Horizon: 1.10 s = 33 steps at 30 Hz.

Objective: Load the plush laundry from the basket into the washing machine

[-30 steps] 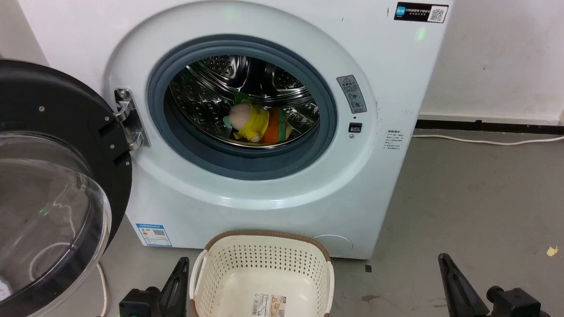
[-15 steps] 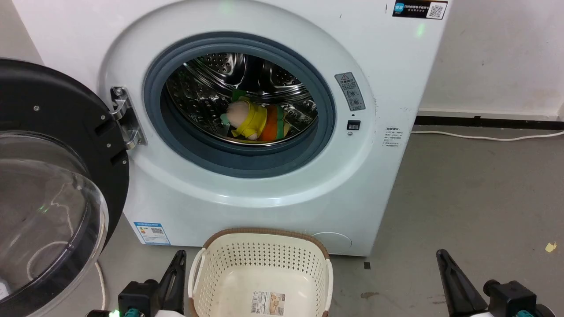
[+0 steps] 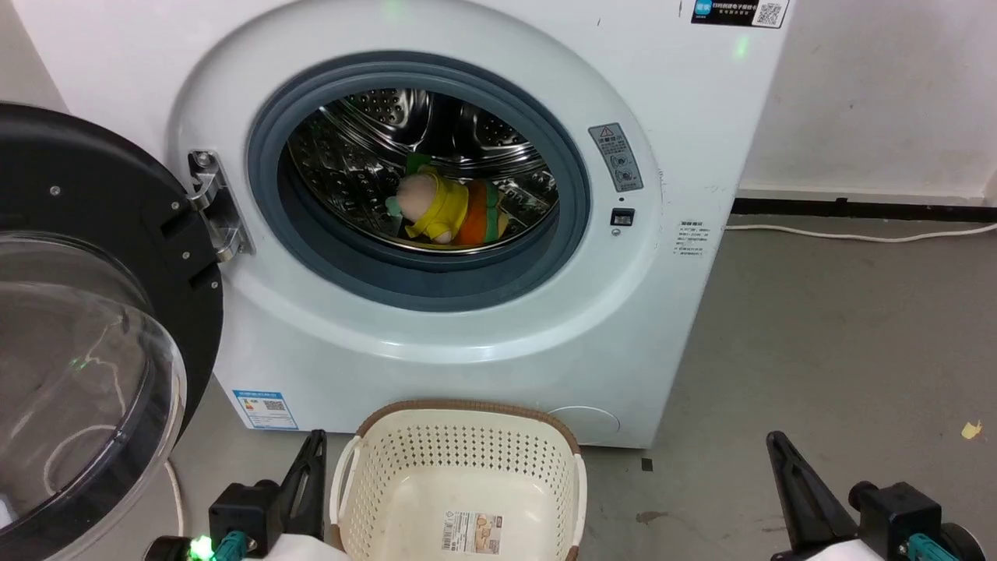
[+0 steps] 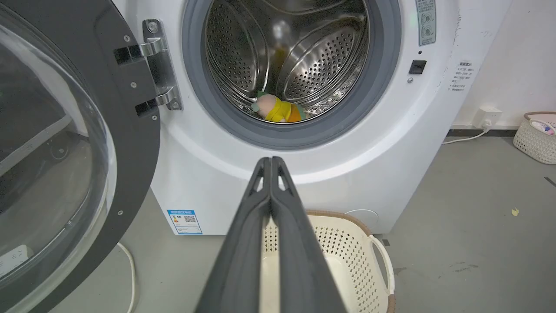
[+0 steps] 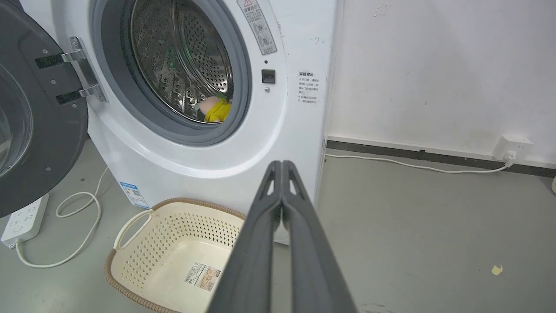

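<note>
We see the plush laundry (image 3: 448, 212) inside the washing machine (image 3: 436, 343), the basket (image 3: 467, 407) on the floor (image 3: 818, 351) before it, our left fingers (image 4: 249, 230) and right fingers (image 5: 260, 234) closed together, holding nothing

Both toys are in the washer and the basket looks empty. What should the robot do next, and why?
Probably bring the left claw toward the open door, ready to push it closed. The doll and orange plush both lie in the drum, the basket holds no toys, and the door hangs open on that claw's side.
</note>
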Available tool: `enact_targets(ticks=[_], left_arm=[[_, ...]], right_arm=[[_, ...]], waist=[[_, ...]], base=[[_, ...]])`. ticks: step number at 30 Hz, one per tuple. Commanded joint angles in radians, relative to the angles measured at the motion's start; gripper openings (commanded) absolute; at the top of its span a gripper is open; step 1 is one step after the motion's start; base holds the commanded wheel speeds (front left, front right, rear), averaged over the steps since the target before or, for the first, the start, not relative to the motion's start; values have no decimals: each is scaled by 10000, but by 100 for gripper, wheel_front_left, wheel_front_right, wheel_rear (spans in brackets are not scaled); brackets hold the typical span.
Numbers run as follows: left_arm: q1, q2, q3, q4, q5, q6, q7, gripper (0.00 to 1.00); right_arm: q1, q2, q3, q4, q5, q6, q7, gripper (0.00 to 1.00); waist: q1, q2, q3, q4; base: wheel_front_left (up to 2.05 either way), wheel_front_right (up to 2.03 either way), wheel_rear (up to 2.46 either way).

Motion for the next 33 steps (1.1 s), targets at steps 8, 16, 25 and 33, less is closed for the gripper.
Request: enact_targets(ticks=[8,16,25,33], left_arm=[[-236,-122,182,-181,272,-64,214,0],[-314,-215,309,-272,446,-79,376,0],[-403,-321,453,-376,644,-96,560,0],[-482,-415,581,-468,819,-112,724,0]], right_arm=[[-350,-2,-22,-71,-181,4,193,0],[-488,-2,-32,-83,-275,4,356,0],[-645,-2,-43,-96,-383,5,541,0],[-785,-2,-53,-108,-479,5,705,0]], waist=[[-1,0,63,-35],[-1,0,119,-67],[-1,0,182,-103],[-1,0,238,-134]], base=[[0,0,0],[0,0,0],[0,0,0],[0,0,0]])
